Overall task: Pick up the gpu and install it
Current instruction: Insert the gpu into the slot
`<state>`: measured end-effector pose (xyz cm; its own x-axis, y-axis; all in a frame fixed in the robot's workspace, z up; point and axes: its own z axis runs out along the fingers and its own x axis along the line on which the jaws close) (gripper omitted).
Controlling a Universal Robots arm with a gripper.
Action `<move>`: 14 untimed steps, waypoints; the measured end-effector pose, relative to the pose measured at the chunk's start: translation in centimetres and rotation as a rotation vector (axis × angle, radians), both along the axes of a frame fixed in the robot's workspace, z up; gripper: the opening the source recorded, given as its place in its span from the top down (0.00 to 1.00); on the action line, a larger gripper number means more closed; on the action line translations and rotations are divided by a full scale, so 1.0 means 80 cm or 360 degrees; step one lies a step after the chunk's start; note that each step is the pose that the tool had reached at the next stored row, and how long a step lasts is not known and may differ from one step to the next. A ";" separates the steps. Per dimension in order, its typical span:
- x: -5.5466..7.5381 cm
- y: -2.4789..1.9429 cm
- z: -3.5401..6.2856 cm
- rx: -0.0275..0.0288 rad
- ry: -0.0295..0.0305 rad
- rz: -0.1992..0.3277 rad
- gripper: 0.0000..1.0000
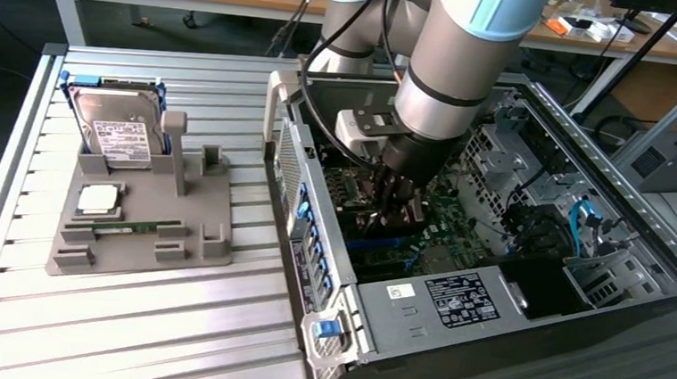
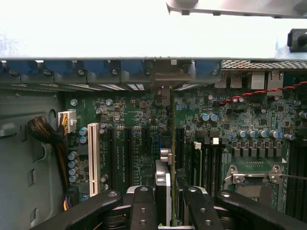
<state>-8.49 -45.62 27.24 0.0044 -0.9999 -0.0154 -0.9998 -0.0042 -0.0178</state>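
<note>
The grey jointed robot arm with pale blue collars (image 1: 460,68) is reaching down into the open black and silver desktop computer case (image 1: 620,254), which is lying on its side on the slatted aluminium table (image 1: 126,318). At the end of the arm, the black two-fingered gripper (image 1: 395,202) is standing partly open, its jaws closed part-way onto the thin green graphics card with a silver metal end bracket (image 2: 165,187); in the wrist view the card is showing edge-on between the black fingers (image 2: 144,208), held upright above the green motherboard (image 2: 134,143). The card is sitting over the row of black expansion slots (image 2: 128,153), well away from the white expansion slot (image 2: 93,158), with its bracket end pointing toward the blue-clipped rear wall of the case (image 2: 110,69); whether its edge is already resting in a slot cannot be told. On the exterior view's left, well apart from the case, a grey moulded parts holder (image 1: 133,220) is lying on the table, carrying a silver hard drive with a white label (image 1: 121,134) standing tilted at its back, a square silver processor chip (image 1: 99,198) and a narrow green memory stick (image 1: 133,226).
</note>
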 end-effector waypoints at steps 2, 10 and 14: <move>0.000 0.0000 0.000 0.00000 0.00001 0.0000 0.73; 0.000 0.0000 -0.003 -0.00004 0.00000 -0.0001 0.73; 0.000 -0.0002 -0.004 -0.00011 0.00000 -0.0012 0.73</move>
